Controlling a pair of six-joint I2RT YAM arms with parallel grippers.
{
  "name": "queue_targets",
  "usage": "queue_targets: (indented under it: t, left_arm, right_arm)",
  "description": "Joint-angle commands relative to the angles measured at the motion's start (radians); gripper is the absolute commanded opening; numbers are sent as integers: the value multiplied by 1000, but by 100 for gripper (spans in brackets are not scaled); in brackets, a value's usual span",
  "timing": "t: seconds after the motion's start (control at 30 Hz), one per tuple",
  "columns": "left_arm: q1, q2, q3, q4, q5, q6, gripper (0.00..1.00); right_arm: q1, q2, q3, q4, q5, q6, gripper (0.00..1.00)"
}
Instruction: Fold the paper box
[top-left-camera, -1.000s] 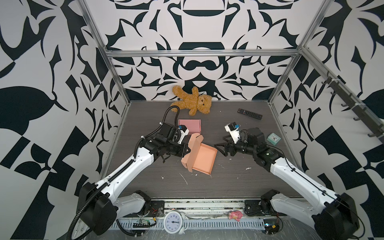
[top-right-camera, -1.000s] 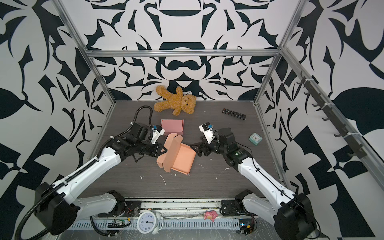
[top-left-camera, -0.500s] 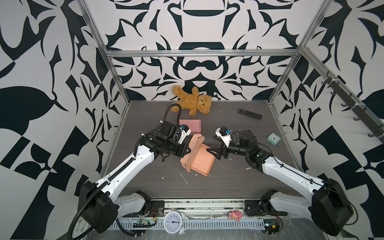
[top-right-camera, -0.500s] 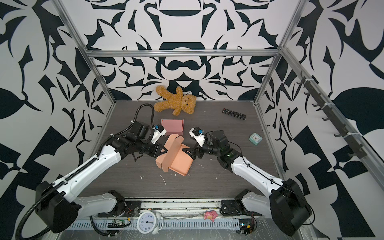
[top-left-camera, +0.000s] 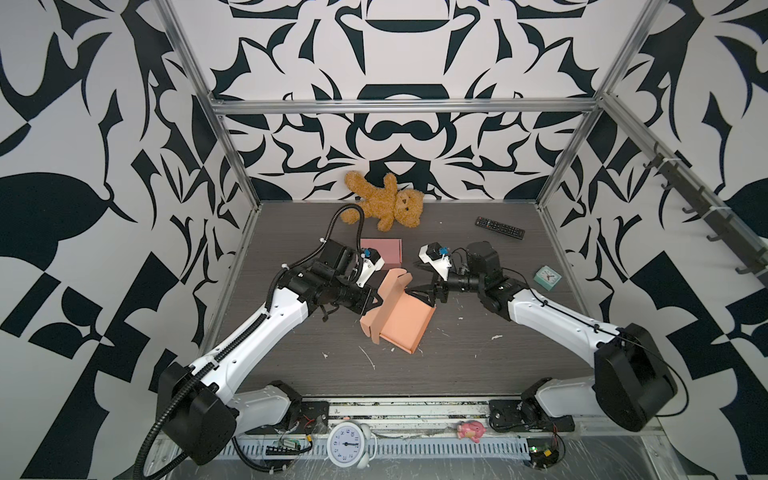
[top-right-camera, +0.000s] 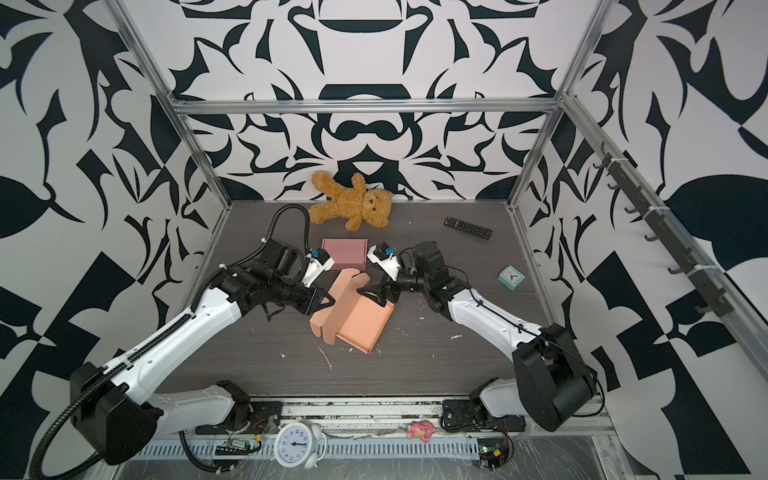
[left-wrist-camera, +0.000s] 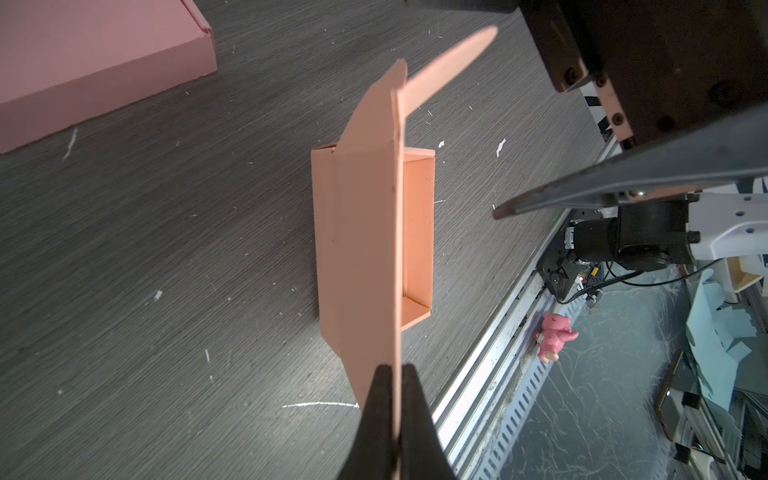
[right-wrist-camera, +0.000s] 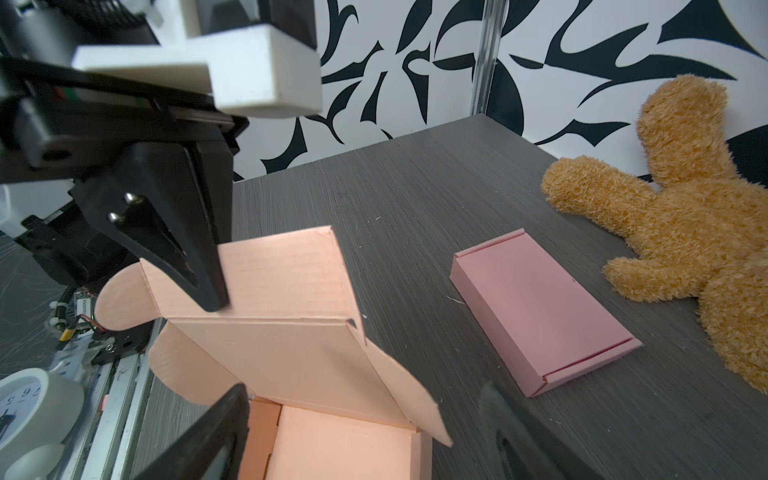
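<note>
Light: bright, even, from overhead.
Glare: pale sheen on the surface (left-wrist-camera: 257, 399).
Focus: my left claw (left-wrist-camera: 392, 372) soft, close up.
Shadows: faint.

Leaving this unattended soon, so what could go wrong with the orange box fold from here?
The left gripper pinches only the thin edge of the lid on the paper box, so it may slip or crease. The open right gripper sits close to a side flap and could crumple it.

R pincer (top-left-camera: 419, 294) closer, over box (top-left-camera: 403, 328)
</note>
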Motion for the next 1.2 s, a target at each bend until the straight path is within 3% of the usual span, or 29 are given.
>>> queue_targets:
  t: [0.0,0.3,0.73,1.17]
  left_arm:
    - [4,9,32,-47,30,30,3]
    - [4,14,41,-56,40,50,3]
    - [3,38,53,-57,36,56,3]
    - [3,81,86,-82,5,67,4]
  right_arm:
    - [-3,18,51,-6,-2,-27,89]
    - [-3,131,150,-87,-31,-36,85]
    - [2,163,174,-180,-80,-81,77]
    - [7,157,174,-201,-66,-95,41]
